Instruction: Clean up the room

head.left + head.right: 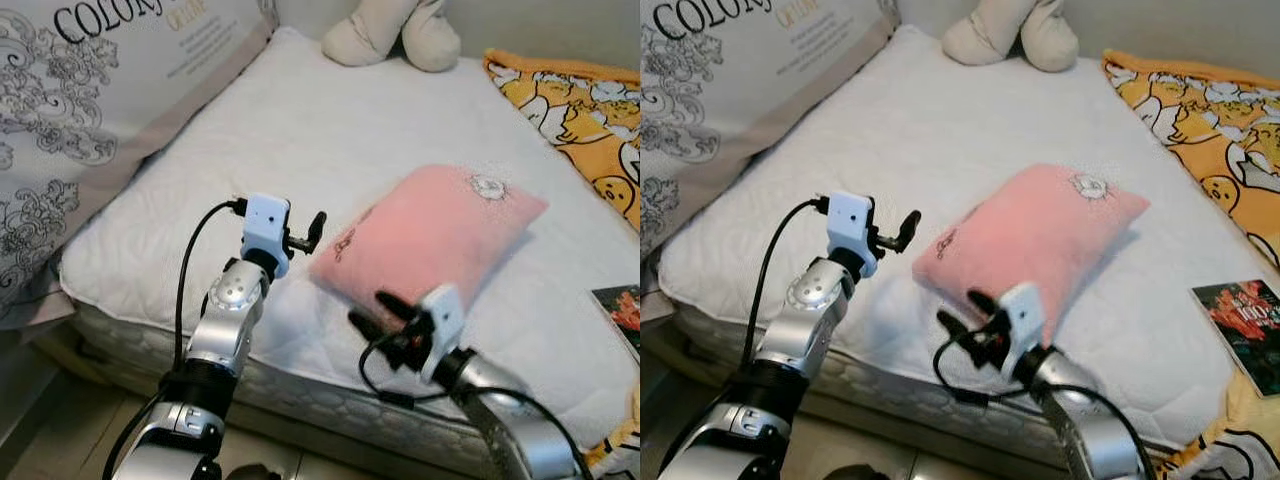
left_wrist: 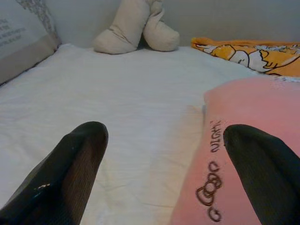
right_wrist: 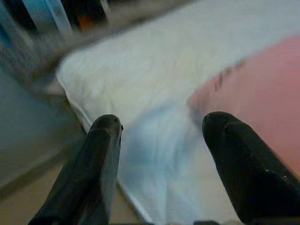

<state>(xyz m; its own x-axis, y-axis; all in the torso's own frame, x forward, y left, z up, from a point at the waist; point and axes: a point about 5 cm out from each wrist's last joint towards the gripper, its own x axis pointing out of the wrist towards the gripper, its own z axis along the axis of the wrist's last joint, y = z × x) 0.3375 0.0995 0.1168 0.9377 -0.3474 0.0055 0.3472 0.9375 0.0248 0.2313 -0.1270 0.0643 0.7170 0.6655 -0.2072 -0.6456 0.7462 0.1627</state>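
A pink pillow [image 1: 430, 235] with "good night" stitched on it lies on the white mattress [image 1: 300, 130], toward the near right. My left gripper [image 1: 310, 235] hovers open just off the pillow's left corner; in the left wrist view one black finger [image 2: 262, 168] is over the pink fabric and the other is over the sheet. My right gripper [image 1: 380, 312] is open at the pillow's near edge, close to the mattress front. The right wrist view is blurred and shows the pink pillow [image 3: 262, 93] beside one finger.
A beige plush toy [image 1: 390, 35] sits at the head of the bed. A yellow cartoon blanket [image 1: 580, 110] runs along the right side, with a book [image 1: 620, 310] near it. A large patterned cushion [image 1: 90, 90] leans on the left. Bare floor lies below the mattress front.
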